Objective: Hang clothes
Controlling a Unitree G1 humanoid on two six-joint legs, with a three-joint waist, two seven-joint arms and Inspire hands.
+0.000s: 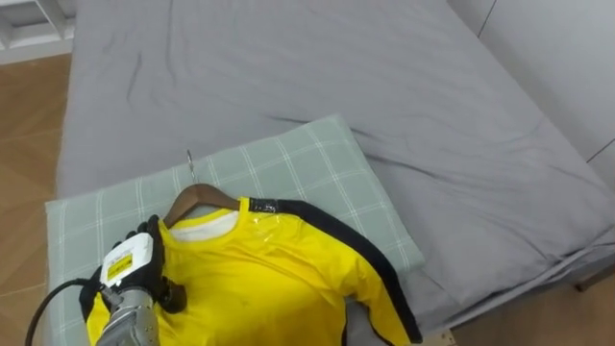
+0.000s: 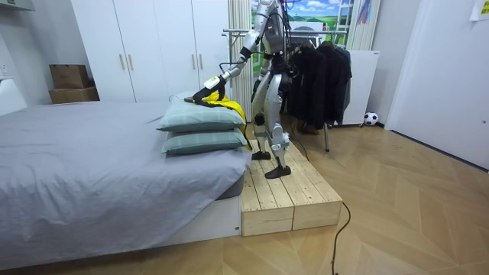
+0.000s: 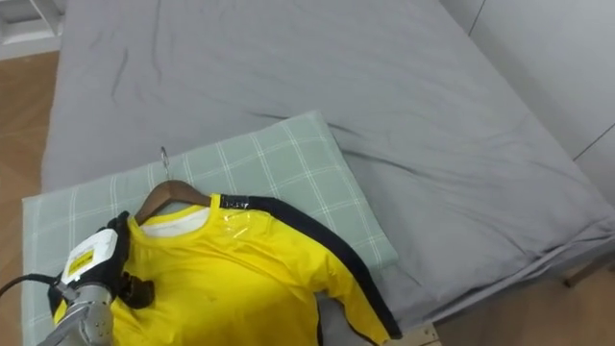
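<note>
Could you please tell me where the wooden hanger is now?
In the left eye view, lower left: the wooden hanger lies on the checked pillow, inside the yellow shirt, beside the left hand.

the shirt (image 1: 279,279) is bright yellow, with a black band along the shoulder and sleeve and a white lining at the neck. the hanger (image 1: 197,199) is brown wood. the pillow (image 1: 288,163) is pale green with a thin white check. the bed sheet (image 1: 288,58) is plain grey. the floor (image 1: 24,135) is warm brown wood, the wardrobe (image 2: 153,46) white, the hanging clothes (image 2: 321,76) dark.
</note>
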